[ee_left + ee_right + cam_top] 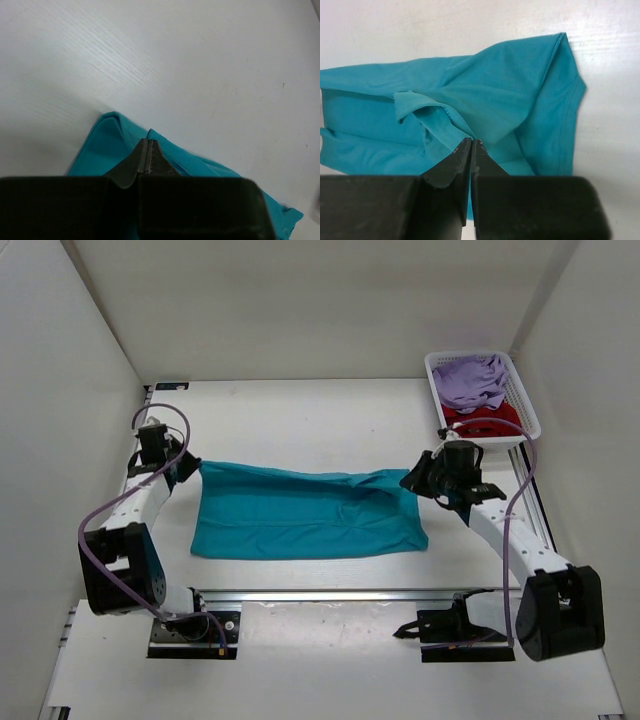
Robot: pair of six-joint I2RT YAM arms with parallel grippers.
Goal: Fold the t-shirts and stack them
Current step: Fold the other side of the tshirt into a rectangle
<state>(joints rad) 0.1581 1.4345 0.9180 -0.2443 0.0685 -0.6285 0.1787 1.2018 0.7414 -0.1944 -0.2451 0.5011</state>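
Note:
A teal t-shirt (300, 515) lies stretched out as a wide band across the middle of the table. My left gripper (193, 466) is shut on its far left corner, and the cloth rises to the closed jaw tips (146, 142) with teal fabric (100, 145) on both sides. My right gripper (410, 481) is shut on the far right corner, where a raised fold of the teal shirt (495, 85) runs up into the tips (471, 142). A lavender t-shirt (470, 380) and a dark red t-shirt (485, 420) lie bunched in the basket.
The white mesh basket (531, 426) stands at the back right corner, just behind my right arm. White walls close in the table on the left, back and right. A metal rail (350, 593) runs along the near edge in front of the arm bases.

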